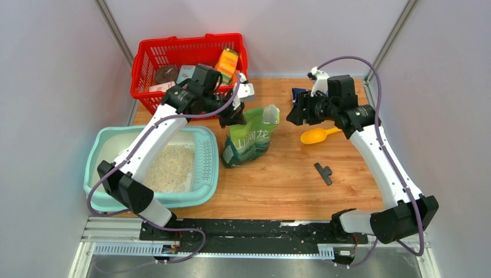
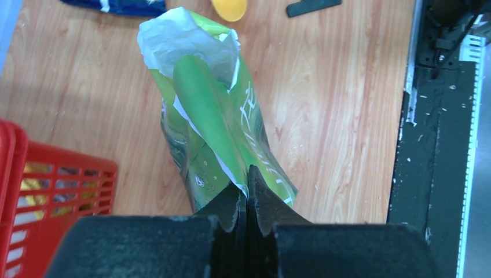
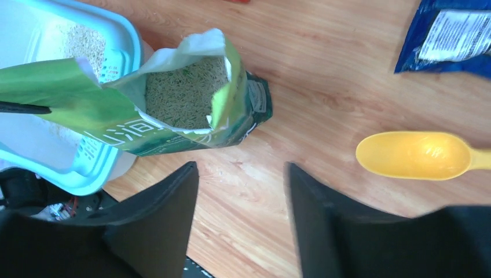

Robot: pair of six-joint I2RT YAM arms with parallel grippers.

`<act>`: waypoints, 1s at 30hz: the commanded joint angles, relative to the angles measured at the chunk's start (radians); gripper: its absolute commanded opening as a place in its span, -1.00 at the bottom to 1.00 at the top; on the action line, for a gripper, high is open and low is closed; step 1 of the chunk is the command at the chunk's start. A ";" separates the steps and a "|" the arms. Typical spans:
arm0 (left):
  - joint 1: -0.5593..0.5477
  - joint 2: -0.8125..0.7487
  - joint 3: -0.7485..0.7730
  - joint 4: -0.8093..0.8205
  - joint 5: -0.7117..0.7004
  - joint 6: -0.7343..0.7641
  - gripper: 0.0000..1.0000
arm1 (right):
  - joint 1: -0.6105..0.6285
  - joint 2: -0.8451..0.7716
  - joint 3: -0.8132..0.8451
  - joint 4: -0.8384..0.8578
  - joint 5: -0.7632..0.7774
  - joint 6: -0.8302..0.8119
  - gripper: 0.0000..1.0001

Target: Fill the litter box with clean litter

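The pale teal litter box point(image 1: 206, 174) sits at the left with a heap of clean litter point(image 1: 171, 167) inside; its rim point(image 3: 128, 40) and the grains point(image 3: 84, 39) also show in the right wrist view. A green printed bag point(image 1: 252, 139) stands to its right, its mouth open and more litter point(image 3: 182, 92) inside. My left gripper point(image 1: 233, 119) is shut on an edge of the bag point(image 2: 214, 116), the jaws point(image 2: 248, 180) pinching the film. My right gripper point(image 1: 293, 113) hangs open to the right of the bag, above bare wood point(image 3: 240, 169), holding nothing.
A red mesh basket point(image 1: 185, 55) with packages stands at the back left. A yellow scoop point(image 1: 316, 136) lies right of the bag, with a blue packet point(image 1: 298, 92) behind it. A small black piece point(image 1: 324, 172) lies nearer the front.
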 commanded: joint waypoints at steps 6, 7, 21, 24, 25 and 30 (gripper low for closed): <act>-0.081 -0.064 0.141 0.252 0.237 -0.033 -1.00 | -0.070 -0.059 -0.013 0.075 -0.162 -0.065 0.72; -0.084 -0.077 0.135 0.250 0.251 -0.010 -1.00 | -0.090 -0.062 -0.019 0.091 -0.260 -0.054 0.74; -0.090 -0.179 -0.151 0.397 0.015 -0.059 -1.00 | -0.172 -0.275 -0.218 -0.078 -0.512 -0.575 1.00; -0.089 -0.235 -0.241 0.546 -0.029 -0.162 -1.00 | -0.175 -0.367 -0.290 -0.118 -0.511 -0.646 1.00; -0.090 -0.252 -0.256 0.586 -0.034 -0.174 -1.00 | -0.175 -0.383 -0.319 -0.121 -0.534 -0.660 1.00; -0.092 -0.148 -0.132 0.707 -0.034 -0.278 -1.00 | -0.173 -0.365 -0.347 -0.092 -0.588 -0.634 1.00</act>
